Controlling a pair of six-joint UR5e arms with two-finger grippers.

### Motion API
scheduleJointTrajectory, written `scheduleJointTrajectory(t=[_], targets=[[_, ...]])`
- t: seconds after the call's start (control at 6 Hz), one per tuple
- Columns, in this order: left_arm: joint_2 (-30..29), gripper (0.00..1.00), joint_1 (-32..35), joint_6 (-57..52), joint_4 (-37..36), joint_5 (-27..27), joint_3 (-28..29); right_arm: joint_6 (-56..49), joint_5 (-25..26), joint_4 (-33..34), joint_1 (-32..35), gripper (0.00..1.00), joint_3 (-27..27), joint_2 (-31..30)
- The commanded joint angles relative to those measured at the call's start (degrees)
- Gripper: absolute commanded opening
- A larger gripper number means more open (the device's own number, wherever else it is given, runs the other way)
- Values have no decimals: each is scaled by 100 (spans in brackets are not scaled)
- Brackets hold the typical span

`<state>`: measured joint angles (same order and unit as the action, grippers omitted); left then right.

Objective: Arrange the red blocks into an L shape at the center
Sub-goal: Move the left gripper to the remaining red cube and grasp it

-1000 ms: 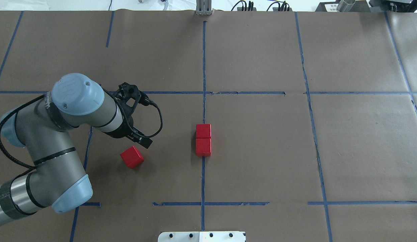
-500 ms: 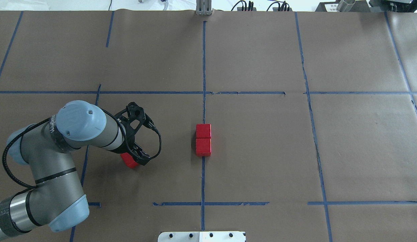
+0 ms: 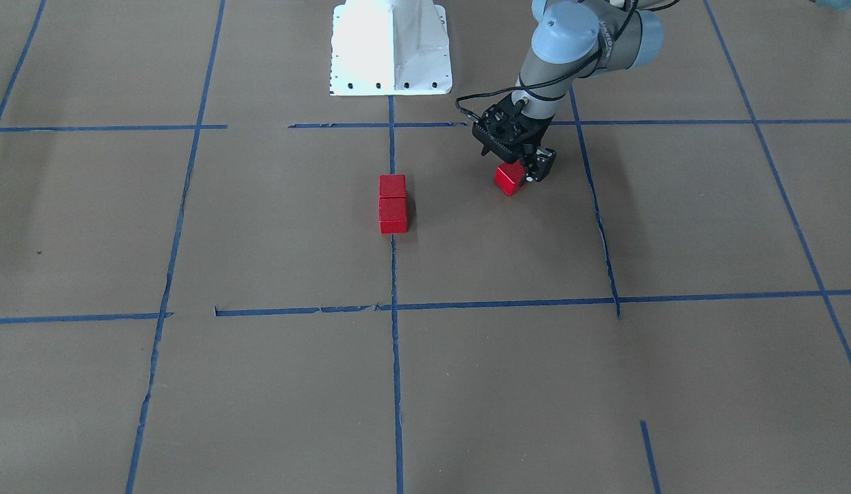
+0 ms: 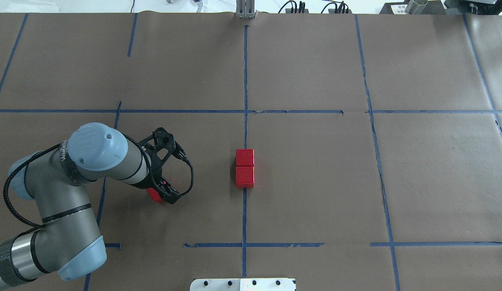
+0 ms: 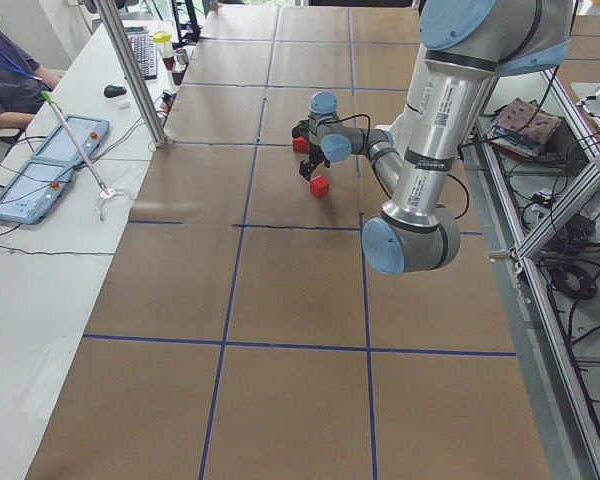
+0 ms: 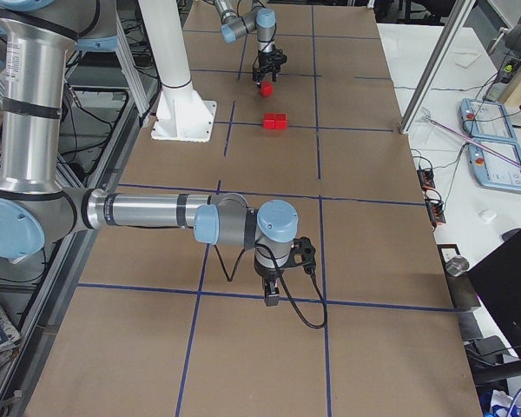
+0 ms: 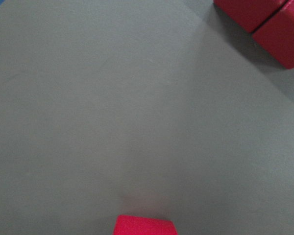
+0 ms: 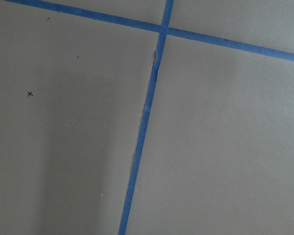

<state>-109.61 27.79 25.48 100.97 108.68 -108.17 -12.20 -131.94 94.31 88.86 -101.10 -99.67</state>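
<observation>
Left claw: open just above the loose block, still coming down to it. Its fingers do not pinch it yet.
Loose block: red, turned askew to the tape, mostly hidden under the claw from overhead. It sits in the robot's-left half of the center, well apart from the pair.
Pair: two red blocks touching face to face, in a straight row along the middle tape line, right on top of it.
L shape: not yet made, only the straight two-block row stands.
Right claw: pointing down near a tape crossing far off on the robot's right. I cannot tell whether it is open or closed.
Base: white, at the counter's edge, in line with the pair.
</observation>
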Motion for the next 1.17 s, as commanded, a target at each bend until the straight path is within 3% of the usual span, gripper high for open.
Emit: scheduleJointTrajectory(t=[0.0, 0.67, 0.83, 1.0], targets=[[1, 99, -19, -17, 2, -13, 59, -2, 2, 0, 0, 100, 46, 0], [1, 98, -89, -8, 28, -22, 349, -2, -7, 0, 0, 100, 46, 0], [1, 90, -133, -8, 19, -22, 419, -2, -7, 0, 0, 100, 46, 0], [-8, 71, -142, 1, -7, -22, 437, -2, -7, 0, 0, 100, 46, 0]])
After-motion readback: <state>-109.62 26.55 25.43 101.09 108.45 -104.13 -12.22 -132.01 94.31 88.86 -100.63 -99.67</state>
